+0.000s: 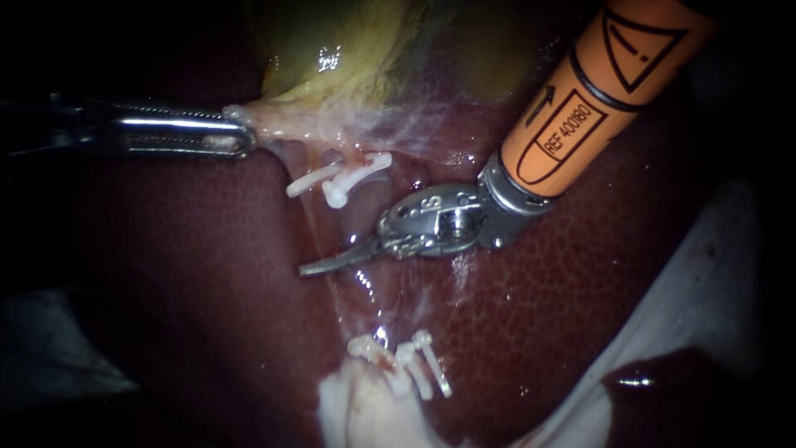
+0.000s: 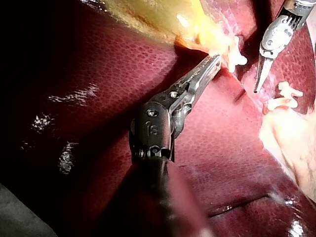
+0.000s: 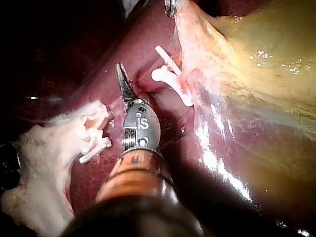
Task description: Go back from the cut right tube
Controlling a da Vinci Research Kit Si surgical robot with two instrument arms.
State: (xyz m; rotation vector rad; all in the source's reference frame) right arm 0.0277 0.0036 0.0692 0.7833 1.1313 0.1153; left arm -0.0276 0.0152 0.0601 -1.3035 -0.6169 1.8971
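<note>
Right instrument point(image 1: 319, 265): jaws pressed together, holding nothing. They sit in the gap between the two clip groups, tip low over the liver point(image 1: 207, 274); I can't tell if it touches. Left instrument point(image 1: 245, 137): jaws clamped on the pale lower end of the gallbladder point(image 1: 348, 50), a flap of it pinched between them from two sides.

Nearest the endoscope: a lump of white fatty tissue point(image 1: 365, 411) with the lower clips point(image 1: 414, 365) in a small cluster at its top edge. White cloth point(image 1: 705, 274) lies off to the side of it, over the liver's edge.

Next back: thin shiny membrane runs up from the lower clips, passing under my right instrument. Its orange shaft comes in from the upper right.

Further back: the upper clips point(image 1: 352, 176), two white ones side by side, just beside my right instrument's wrist joint but apart from its tip. The cut tube point(image 1: 358, 158) shows as a short pink stub above these clips, joined to the gallbladder's pale end. Its other end is among the lower clips, and nothing solid joins the two groups. I can't tell from this view whether it's the right or the left tube.

Furthest: the yellow-green gallbladder body, with my left instrument's jaws at its tapered end.
</note>
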